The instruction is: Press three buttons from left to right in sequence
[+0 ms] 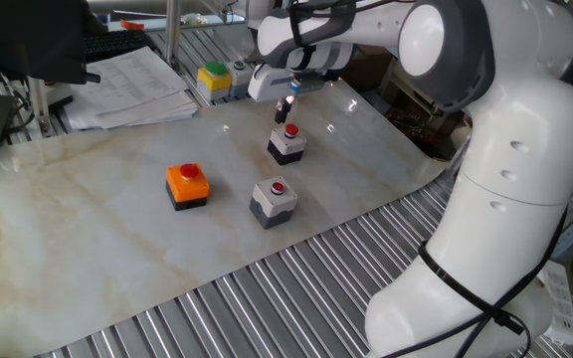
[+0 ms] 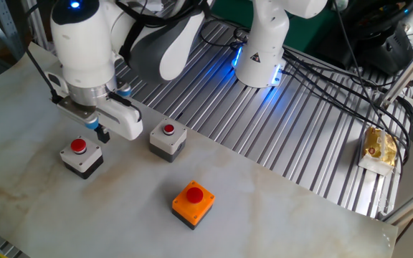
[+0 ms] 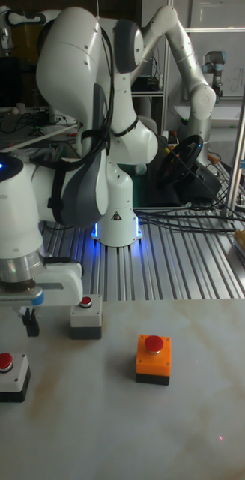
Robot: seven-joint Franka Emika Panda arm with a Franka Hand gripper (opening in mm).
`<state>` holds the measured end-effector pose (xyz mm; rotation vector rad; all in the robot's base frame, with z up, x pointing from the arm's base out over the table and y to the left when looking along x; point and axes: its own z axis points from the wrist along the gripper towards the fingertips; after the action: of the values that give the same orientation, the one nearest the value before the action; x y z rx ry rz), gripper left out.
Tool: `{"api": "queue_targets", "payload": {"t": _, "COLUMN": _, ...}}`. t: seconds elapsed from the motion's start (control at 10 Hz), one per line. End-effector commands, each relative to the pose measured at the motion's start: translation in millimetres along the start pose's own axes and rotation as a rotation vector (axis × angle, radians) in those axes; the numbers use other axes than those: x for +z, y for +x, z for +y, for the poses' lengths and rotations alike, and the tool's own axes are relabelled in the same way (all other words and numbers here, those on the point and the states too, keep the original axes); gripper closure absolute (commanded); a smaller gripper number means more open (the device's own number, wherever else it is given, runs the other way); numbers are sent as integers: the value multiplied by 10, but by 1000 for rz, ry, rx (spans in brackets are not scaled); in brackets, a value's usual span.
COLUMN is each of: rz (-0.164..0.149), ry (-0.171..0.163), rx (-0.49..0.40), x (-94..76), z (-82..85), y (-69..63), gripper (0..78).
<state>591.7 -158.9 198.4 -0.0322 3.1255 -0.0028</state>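
three red-button boxes (image 1: 274,200), one yellow box (image 1: 214,79), one paper stack (image 1: 127,88)

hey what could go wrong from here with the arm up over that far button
The gripper hangs just above the white-topped button, so a sideways move could clip it and shove the box. The grey button and orange button sit close by, so a low sweep back could knock them.
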Motion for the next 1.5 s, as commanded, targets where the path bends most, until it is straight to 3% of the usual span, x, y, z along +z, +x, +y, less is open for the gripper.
{"api": "queue_targets", "payload": {"t": 0.1, "rz": -2, "ry": 1, "rx": -2, "x": -37, "z": -111, "y": -42, "gripper": 776}}
{"api": "queue_targets", "payload": {"t": 0.5, "rz": -7, "ry": 4, "rx": -16, "x": 27, "z": -226, "y": -78, "gripper": 776}}
{"api": "queue_targets", "payload": {"t": 1.0, "rz": -6, "ry": 3, "rx": -4, "x": 35, "z": -249, "y": -99, "gripper": 776}}
{"api": "queue_targets", "payload": {"t": 1.5, "rz": -16, "ry": 7, "rx": -22, "x": 79, "z": -408, "y": -236, "gripper": 776}}
